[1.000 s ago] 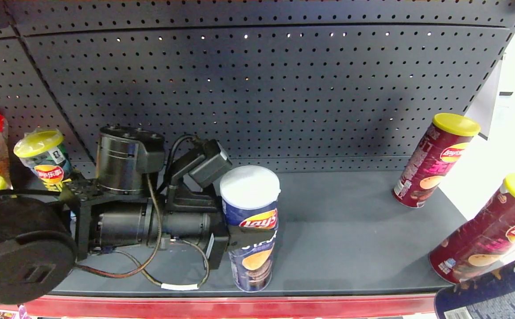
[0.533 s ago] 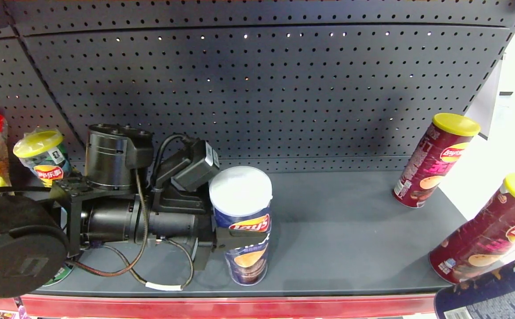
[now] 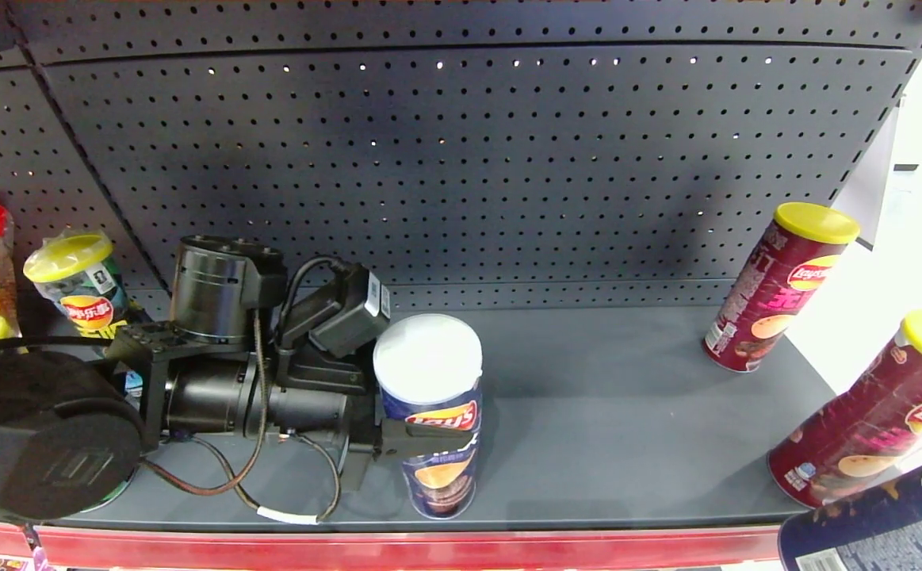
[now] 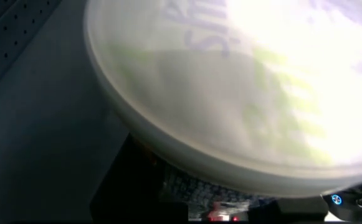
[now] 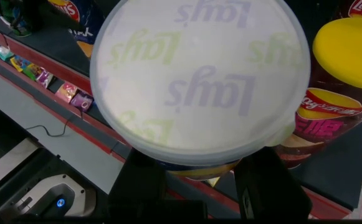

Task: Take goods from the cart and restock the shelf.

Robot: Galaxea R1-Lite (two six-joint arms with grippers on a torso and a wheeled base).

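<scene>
Our left jaws are clamped across the middle of the blue can (image 3: 429,373), gripping it side-on. We judge this hold keeps it upright and leaves the base free for setting down. The blue can stands on the shelf (image 3: 627,412) close to the red front lip (image 3: 508,547), though we cannot tell whether its base bears full weight yet. Our right jaws are closed on a second can (image 5: 199,74) just under its white lid, which we take to be the next item to stock. To the right of the blue can and well apart from it, a maroon can (image 3: 778,285) stands near the pegboard back (image 3: 468,159). A tilted maroon can (image 3: 881,412) sits further right again. To the left of the blue can, beyond our arm, sits a yellow-lidded tub (image 3: 80,277). The bare stretch to the blue can's right looks meant for the coming row.
</scene>
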